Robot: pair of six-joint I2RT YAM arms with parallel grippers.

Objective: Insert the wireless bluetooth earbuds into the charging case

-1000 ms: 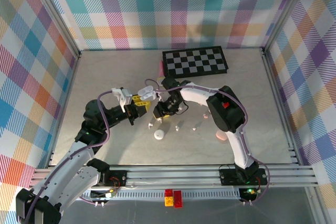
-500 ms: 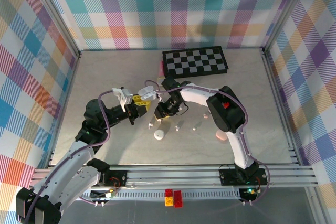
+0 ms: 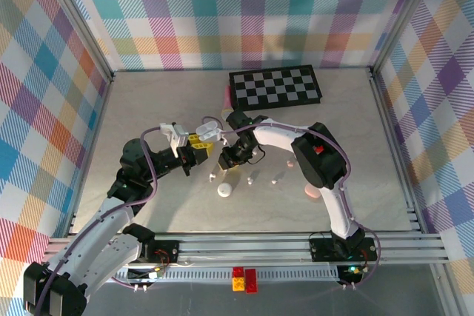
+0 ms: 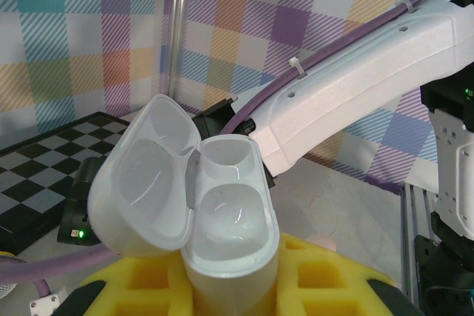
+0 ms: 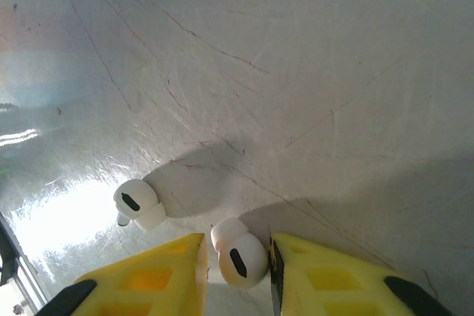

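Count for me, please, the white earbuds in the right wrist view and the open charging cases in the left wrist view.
White earbuds: 2, one lying free on the table, one nearer the camera
Open white charging case: 1
Total: 3

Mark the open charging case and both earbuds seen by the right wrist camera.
Open charging case (image 4: 229, 220), left wrist view, on its base's near cavity.
Lower earbud (image 5: 241, 257), right wrist view, on its rounded body.
Upper-left earbud (image 5: 136, 200), right wrist view, on its head.
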